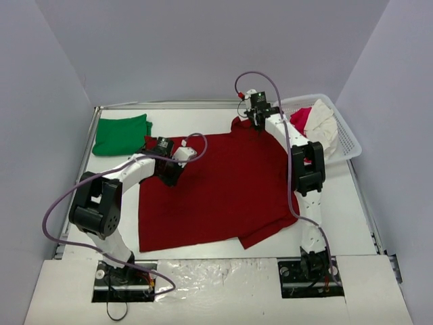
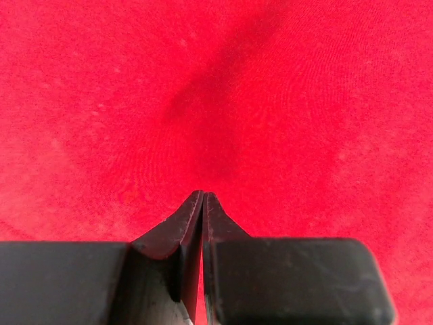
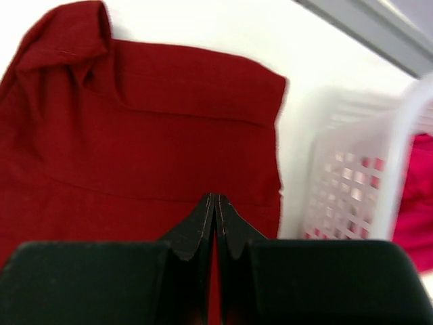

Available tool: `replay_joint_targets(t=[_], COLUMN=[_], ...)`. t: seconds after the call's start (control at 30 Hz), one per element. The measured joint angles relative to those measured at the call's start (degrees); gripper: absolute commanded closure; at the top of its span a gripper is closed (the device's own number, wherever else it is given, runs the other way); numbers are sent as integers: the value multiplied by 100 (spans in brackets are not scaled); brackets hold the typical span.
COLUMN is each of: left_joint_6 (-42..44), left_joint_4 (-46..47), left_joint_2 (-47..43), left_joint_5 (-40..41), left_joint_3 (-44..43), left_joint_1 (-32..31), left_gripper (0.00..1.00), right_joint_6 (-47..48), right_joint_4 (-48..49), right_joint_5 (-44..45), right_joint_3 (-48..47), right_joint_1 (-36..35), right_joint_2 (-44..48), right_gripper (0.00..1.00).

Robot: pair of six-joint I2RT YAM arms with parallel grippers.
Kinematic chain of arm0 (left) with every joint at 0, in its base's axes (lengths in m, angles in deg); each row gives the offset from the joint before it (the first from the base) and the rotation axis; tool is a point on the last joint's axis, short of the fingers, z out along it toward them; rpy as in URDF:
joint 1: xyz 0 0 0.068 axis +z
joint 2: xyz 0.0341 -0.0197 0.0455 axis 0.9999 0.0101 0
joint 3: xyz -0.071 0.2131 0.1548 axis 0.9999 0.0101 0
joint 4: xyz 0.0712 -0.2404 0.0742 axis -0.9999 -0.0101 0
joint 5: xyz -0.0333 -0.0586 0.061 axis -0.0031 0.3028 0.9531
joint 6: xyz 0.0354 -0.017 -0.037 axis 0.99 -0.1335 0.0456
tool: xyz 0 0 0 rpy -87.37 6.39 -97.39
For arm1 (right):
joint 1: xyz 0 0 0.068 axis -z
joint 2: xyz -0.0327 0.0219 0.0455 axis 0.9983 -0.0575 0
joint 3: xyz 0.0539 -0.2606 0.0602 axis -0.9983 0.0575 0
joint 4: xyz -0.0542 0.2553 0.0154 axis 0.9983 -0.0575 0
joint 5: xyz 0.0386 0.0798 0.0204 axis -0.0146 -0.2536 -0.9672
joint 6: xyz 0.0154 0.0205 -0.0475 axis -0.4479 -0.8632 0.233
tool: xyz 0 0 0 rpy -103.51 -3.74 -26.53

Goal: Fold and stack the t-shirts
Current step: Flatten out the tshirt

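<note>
1. Two t-shirts out. One dark red shirt (image 1: 223, 189) is spread flat across the middle of the table (image 1: 338, 203), and one green shirt (image 1: 120, 134) is sitting folded up in the far left corner.
2. One white basket (image 1: 346, 139) in the far right corner, with a pink cloth (image 1: 300, 118) and a cream cloth (image 1: 323, 125) bundled inside.
3. Left jaws: closed tight on nothing, just above the red shirt near its far left corner.
4. Right jaws: closed too, empty above the red shirt near its far edge, just beside the basket. There's a thin sliver of red showing between them from the shirt below.
</note>
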Motion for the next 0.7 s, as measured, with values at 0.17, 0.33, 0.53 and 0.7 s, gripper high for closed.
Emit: replay_joint_targets(t=[0.17, 0.33, 0.53, 0.7], left_joint_6=[-28, -46, -68, -68], left_joint_4=[-4, 35, -39, -87], left_joint_2=[354, 389, 444, 463], left_joint_5=[101, 208, 254, 297], left_joint_3=[0, -24, -101, -138], left_joint_1=[-63, -131, -155, -188], left_gripper=[98, 98, 98, 98], right_joint_6=[-131, -201, -245, -254], right_joint_4=[-223, -341, -387, -402], right_joint_5=[-275, -409, -455, -457], right_joint_3=[-437, -769, -1027, -1156], right_joint_1=[0, 0, 11, 63], right_joint_2=[-466, -813, -1104, -1226], right_gripper=[100, 100, 100, 100])
